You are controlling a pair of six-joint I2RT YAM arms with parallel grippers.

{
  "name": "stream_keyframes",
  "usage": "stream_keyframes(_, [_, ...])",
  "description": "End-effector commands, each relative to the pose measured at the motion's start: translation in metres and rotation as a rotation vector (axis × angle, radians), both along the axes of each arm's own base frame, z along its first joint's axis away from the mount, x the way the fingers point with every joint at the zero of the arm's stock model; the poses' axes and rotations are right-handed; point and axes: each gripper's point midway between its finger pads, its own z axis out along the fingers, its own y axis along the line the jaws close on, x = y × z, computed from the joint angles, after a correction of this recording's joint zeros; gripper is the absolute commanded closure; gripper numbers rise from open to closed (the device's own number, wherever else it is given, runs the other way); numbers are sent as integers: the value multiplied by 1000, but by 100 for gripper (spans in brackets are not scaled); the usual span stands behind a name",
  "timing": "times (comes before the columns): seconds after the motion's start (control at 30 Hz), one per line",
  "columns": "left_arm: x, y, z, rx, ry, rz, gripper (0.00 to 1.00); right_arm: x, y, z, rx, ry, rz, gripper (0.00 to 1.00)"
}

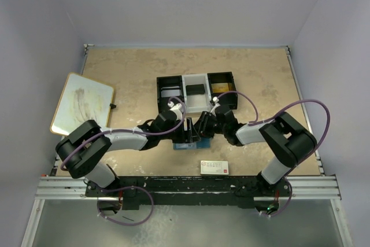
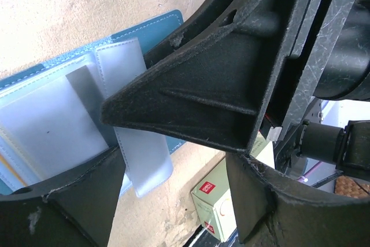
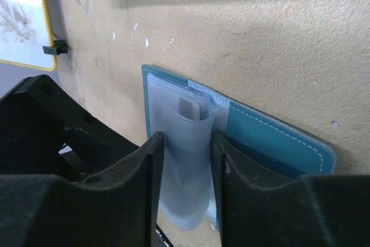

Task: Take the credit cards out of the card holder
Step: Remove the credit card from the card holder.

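The blue card holder (image 1: 184,145) lies open on the table between my two grippers. In the left wrist view its blue cover (image 2: 167,24) and frosted plastic sleeves (image 2: 144,160) show, with a pale grey card (image 2: 84,82) inside one sleeve. My right gripper (image 3: 185,143) is partly open around a curled sleeve flap (image 3: 185,172) that holds the grey card (image 3: 188,108). My left gripper (image 2: 173,183) is open, its left finger over the wallet's sleeves. The right gripper's finger (image 2: 196,85) crosses in front of it. A gold-yellow piece (image 1: 220,88) lies in the tray's right compartment.
A black-and-white compartment tray (image 1: 196,107) stands just behind the wallet. A white box with red print (image 1: 214,167) lies near the front edge, also in the left wrist view (image 2: 217,198). A whiteboard (image 1: 81,105) lies at the far left.
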Motion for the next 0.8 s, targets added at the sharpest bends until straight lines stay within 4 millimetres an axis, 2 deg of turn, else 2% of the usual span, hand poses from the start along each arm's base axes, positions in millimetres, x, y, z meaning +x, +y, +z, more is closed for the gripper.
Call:
stream_keyframes(0.0, [5, -11, 15, -75, -16, 4, 34, -2, -2, 3, 10, -2, 7, 56])
stream_keyframes(0.13, [11, -17, 24, -85, -41, 3, 34, 4, -9, 12, -21, -23, -37, 50])
stream_keyframes(0.37, [18, -32, 28, -115, -44, -19, 34, 19, -39, 27, -156, -50, -189, 36])
stream_keyframes(0.57, [20, -43, 33, -127, -52, -46, 35, 25, -76, 37, -282, -53, -357, 34])
stream_keyframes(0.67, [15, -46, 20, -111, -18, -69, 35, 27, -92, 47, -324, -76, -420, 35])
stream_keyframes(0.77, [6, -50, -1, -88, 43, -96, 35, 28, -99, 60, -320, -107, -450, 37])
